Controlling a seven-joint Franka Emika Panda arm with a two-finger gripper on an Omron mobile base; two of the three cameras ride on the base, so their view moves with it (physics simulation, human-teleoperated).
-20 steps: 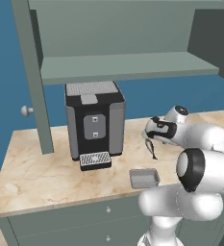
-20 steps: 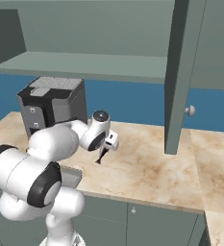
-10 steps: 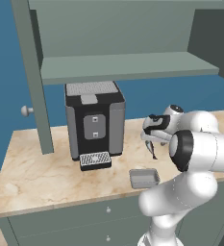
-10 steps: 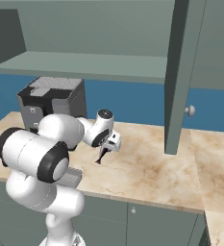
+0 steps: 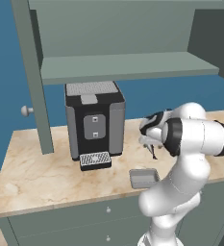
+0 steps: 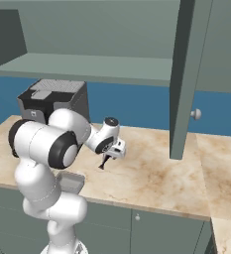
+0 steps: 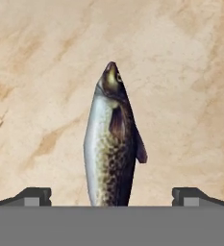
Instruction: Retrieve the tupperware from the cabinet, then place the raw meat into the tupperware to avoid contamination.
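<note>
Writing: none can be read.
Fish (image 7: pixel 111 144): slender, speckled dark back, pale belly, lying on the marbled beige table (image 6: pixel 156 173).
Pincer (image 6: pixel 108 158): open above the fish, empty.
Container (image 5: pixel 143 178): shallow, grey, rounded corners, near the table's front edge.
Coffee machine (image 5: pixel 95 120): boxy, black.

The fish (image 7: pixel 112 144) lies below the two open fingers (image 7: pixel 34 196), head away. Marbled desk (image 7: pixel 190 72) lies under it.

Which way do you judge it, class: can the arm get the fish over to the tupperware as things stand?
Probably yes. The gripper hangs open and empty above the fish on the counter, and the tupperware sits open near the counter's front edge, with nothing standing between them.
</note>
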